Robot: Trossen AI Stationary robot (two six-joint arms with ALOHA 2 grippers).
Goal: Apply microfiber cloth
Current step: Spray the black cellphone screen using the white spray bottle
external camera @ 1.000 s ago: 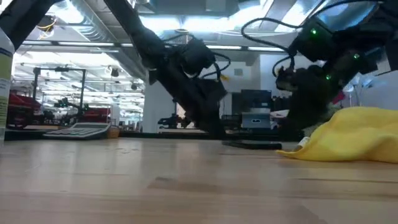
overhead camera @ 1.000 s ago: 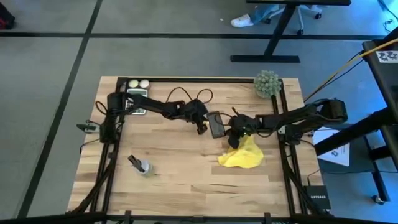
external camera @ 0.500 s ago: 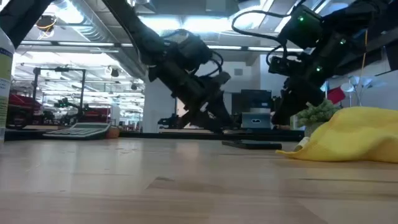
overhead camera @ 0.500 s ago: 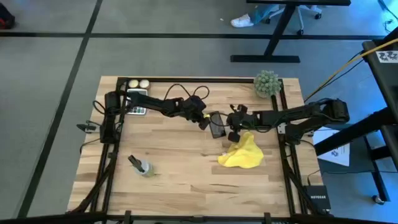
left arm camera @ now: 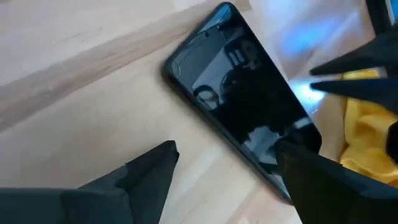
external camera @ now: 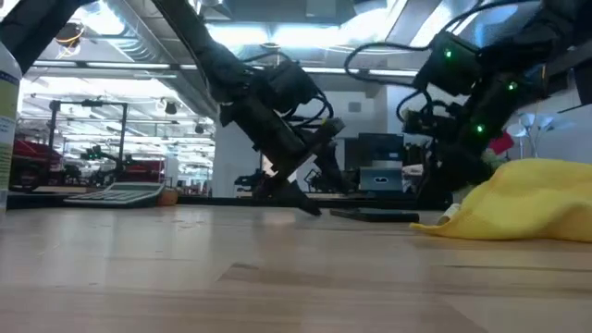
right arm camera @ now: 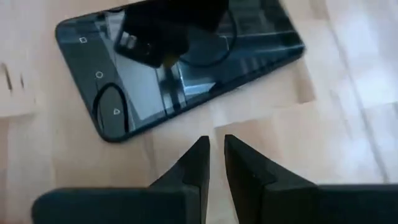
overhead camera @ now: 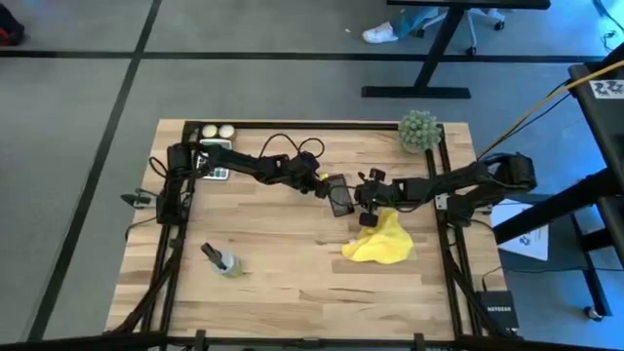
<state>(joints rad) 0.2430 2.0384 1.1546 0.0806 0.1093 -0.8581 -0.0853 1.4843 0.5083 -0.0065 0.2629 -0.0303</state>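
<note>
Moved: both grippers are sitting closer in on the smartphone (overhead camera: 338, 195) than a second ago; the right one is now clear of the cloth instead of over it.
Left gripper (left arm camera: 224, 174): hovering at the phone's left edge, fingers (left arm camera: 152, 171) spread wide and holding nothing, straddling its near end.
Right gripper (right arm camera: 214, 158): hanging just off the phone's right long edge, fingers (right arm camera: 196, 165) nearly together with only a slit between them, and empty.
Microfiber cloth (overhead camera: 379, 240): lying bunched on the table (overhead camera: 292, 263), just right of and in front of the phone, one corner close to the phone's near end; neither gripper is touching it.
Step in hand: judging it as grasping the phone, not yet done.
Doing it well: the left arm is looking best placed; it should be lining up first, pinching the phone's sides rather than the flat glass, then closing lightly. The right could be steadying the phone's edge so it isn't sliding.
Materials: cloth is bright yellow, soft, rumpled into a mound, irregular outline. Phone is a flat black slab, glossy, reflecting the arms. Table is pale wood planks, smooth.
Elsewhere: spray bottle (overhead camera: 222, 259) standing well left and in front of the phone.
</note>
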